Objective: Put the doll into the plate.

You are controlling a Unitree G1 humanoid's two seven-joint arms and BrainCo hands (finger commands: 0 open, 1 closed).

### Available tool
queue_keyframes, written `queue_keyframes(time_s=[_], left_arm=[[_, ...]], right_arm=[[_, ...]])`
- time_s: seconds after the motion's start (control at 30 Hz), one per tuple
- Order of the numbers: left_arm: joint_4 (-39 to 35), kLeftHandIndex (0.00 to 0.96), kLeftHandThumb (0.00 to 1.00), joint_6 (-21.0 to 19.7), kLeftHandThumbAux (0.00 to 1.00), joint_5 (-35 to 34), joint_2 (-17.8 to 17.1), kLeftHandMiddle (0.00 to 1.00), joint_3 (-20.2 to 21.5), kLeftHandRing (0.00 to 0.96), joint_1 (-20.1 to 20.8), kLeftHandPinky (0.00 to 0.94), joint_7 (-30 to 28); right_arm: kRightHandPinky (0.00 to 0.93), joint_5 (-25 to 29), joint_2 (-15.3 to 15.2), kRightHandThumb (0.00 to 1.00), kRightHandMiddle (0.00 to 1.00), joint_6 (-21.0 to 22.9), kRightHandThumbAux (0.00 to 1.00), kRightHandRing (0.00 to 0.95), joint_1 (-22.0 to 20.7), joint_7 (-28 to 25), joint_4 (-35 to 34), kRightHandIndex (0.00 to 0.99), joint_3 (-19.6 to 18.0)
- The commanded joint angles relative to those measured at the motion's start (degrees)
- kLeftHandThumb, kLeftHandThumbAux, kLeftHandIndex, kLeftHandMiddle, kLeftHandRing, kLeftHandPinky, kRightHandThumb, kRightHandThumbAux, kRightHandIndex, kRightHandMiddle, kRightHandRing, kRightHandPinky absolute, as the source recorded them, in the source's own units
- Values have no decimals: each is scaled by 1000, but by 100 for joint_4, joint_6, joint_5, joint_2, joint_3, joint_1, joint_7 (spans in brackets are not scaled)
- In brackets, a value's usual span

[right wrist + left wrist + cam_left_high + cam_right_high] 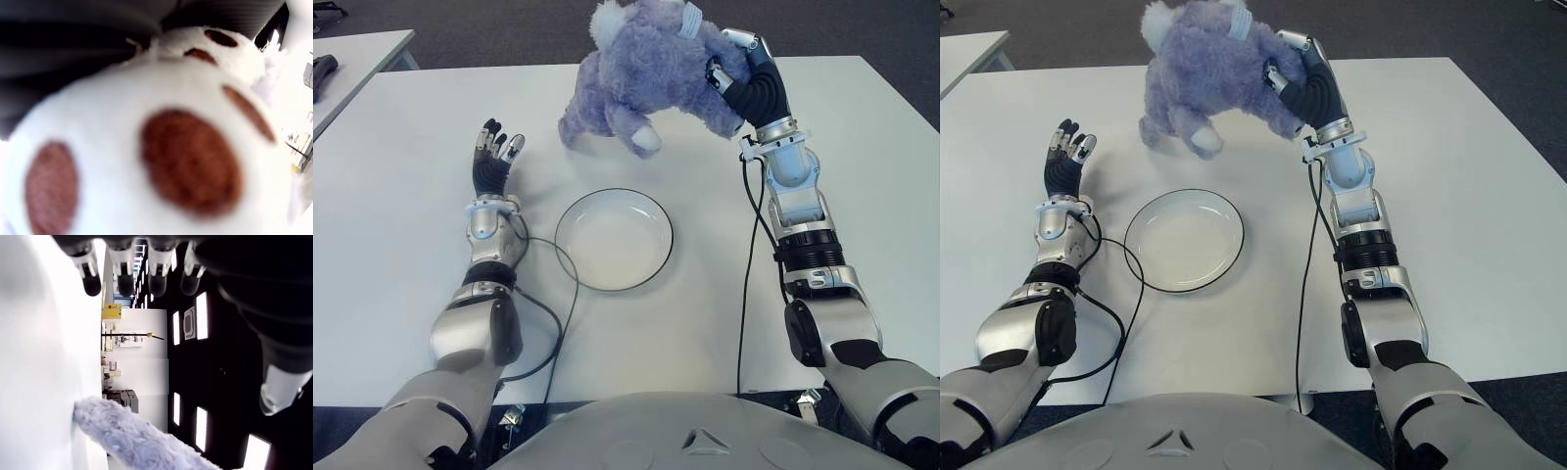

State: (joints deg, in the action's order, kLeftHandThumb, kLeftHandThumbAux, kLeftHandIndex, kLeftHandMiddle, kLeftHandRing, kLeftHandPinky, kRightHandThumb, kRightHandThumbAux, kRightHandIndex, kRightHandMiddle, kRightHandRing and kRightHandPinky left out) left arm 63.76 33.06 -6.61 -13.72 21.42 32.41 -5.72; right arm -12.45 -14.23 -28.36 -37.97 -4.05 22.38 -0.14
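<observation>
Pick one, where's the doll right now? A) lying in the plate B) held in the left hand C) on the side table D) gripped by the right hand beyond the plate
D: the right hand grips the purple doll beyond the empty plate; the left hand is open.

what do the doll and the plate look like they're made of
The doll, gripped by the right hand, looks like soft purple plush: fuzzy pile, white paws. The plate looks like glossy white ceramic or melamine with a thin dark rim.
</observation>
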Motion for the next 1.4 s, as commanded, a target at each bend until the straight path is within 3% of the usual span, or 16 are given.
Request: queue_keyframes(time_s=[0.03,0.57,1.23,1.4], left_arm=[[1150,3,0,-43,602,-13,775,45,51,38,-1662,51,192],[1140,4,0,-21,609,-45,839,50,69,42,-1644,58,207],[1149,34,0,-82,646,-172,905,63,200,54,-1612,74,144],[1149,34,0,-88,649,-188,918,62,219,53,-1604,75,132]], right_arm=[[869,401,118,709,855,133,716,857,221,-107,-369,440,-46],[856,654,209,716,847,456,713,845,996,-681,-1037,440,188],[875,605,86,719,865,315,712,862,1401,-1160,-1087,439,356],[870,598,61,719,863,123,712,860,1610,-1299,-784,440,423]])
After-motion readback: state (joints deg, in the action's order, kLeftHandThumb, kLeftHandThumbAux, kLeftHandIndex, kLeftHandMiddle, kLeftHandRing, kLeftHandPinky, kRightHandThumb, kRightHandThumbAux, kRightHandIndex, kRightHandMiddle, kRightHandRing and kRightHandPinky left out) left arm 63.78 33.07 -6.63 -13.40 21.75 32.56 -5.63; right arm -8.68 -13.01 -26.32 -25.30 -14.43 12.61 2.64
